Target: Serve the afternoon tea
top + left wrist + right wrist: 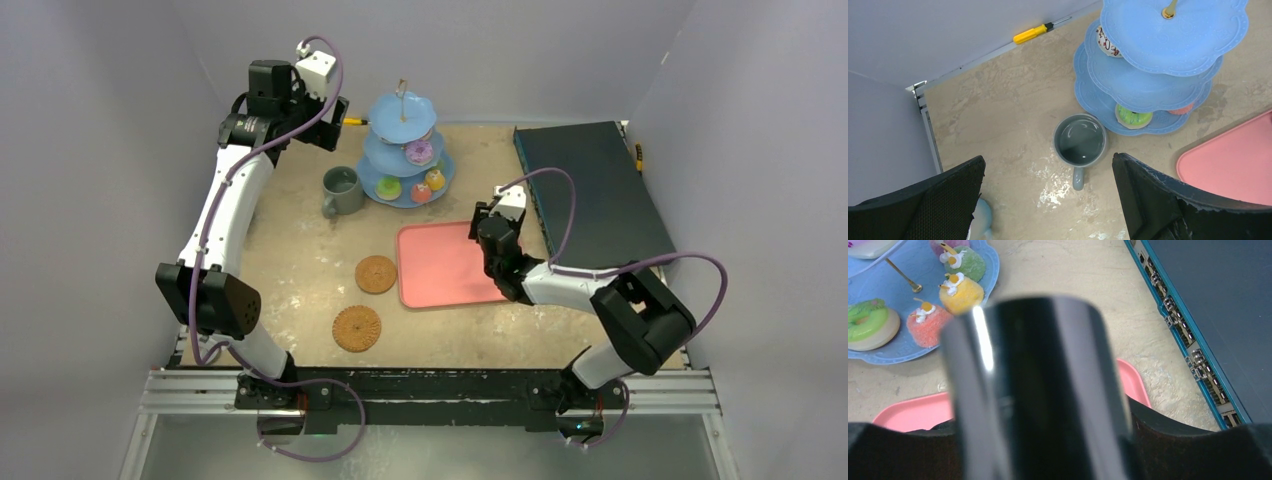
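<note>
Your left gripper (1048, 159), spread, above the grey-green ceramic mug (1080, 140), likely slick, breakable: pinch its rim; right gripper (1048, 440) clamps glossy black cylinder (1033, 380)

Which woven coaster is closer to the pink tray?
The round woven brown coaster farther from the arm bases, just off the left edge of the flat pink tray. The other coaster lies nearer the bases, well clear of it.
</note>
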`<state>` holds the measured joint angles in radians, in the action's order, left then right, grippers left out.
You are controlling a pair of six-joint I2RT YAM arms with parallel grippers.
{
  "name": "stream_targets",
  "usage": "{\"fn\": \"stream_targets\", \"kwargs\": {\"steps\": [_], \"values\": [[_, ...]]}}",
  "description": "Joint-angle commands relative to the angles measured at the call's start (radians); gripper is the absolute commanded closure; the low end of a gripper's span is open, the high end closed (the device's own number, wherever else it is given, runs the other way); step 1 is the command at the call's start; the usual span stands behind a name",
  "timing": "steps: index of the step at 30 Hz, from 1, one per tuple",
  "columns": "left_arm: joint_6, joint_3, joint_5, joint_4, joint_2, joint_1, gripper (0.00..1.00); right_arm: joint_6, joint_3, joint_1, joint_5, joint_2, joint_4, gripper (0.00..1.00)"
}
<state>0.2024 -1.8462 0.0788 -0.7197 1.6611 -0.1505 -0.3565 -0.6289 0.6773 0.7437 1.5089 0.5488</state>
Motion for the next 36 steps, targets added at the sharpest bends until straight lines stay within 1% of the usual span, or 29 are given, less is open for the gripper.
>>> {"fn": "stream_targets", "kwargs": {"steps": [1, 9, 13, 18, 23, 30, 32, 36], "values": [[0.009, -0.031, 0.000, 0.024, -0.029, 0.009, 0.01, 0.034, -0.026, -0.005, 0.033, 0.011, 0.028, 0.43], [0.018, -0.045, -0.006, 0.022, -0.029, 0.009, 0.01, 0.053, 0.000, -0.001, 0.008, -0.010, 0.033, 0.51], [0.015, -0.050, -0.004, 0.021, -0.030, 0.009, 0.01, 0.068, -0.006, 0.001, 0.004, -0.013, 0.033, 0.57], [0.010, -0.043, -0.002, 0.016, -0.024, 0.011, 0.01, 0.092, -0.067, 0.001, -0.034, -0.098, 0.003, 0.61], [0.003, -0.025, -0.006, 0.016, -0.016, 0.013, 0.01, 0.129, -0.189, 0.002, -0.076, -0.176, -0.051, 0.61], [0.000, -0.019, -0.002, 0.017, -0.023, 0.023, 0.01, 0.163, -0.335, 0.002, -0.139, -0.162, -0.084, 0.61], [0.003, -0.018, 0.000, 0.018, -0.028, 0.027, 0.01, 0.150, -0.329, 0.001, -0.133, -0.161, -0.113, 0.60], [0.005, -0.006, 0.007, 0.023, -0.034, 0.034, 0.01, 0.118, -0.233, 0.002, -0.116, -0.180, -0.100, 0.59]]}}
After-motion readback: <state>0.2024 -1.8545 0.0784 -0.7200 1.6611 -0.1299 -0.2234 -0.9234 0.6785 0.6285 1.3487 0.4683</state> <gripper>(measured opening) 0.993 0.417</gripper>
